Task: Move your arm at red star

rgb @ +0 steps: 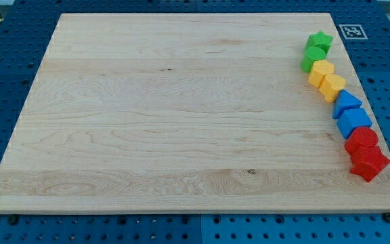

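Wooden board (181, 108) on a blue pegboard (5, 81); my tip does not show, so its place relative to the blocks cannot be told; blocks line the board's 3 o'clock edge: green star (321, 41), green block (313, 57), yellow blocks (326, 78), blue blocks (351, 114), red block (361, 139); red star (369, 163) at 4 o'clock, touching the red block.

A lab bench setup is being shown: a pale wooden board (181, 115) is lying on a blue perforated mounting plate (5, 74), and a printed fiducial marker (351, 31) is being displayed just beyond the board's top-right corner.
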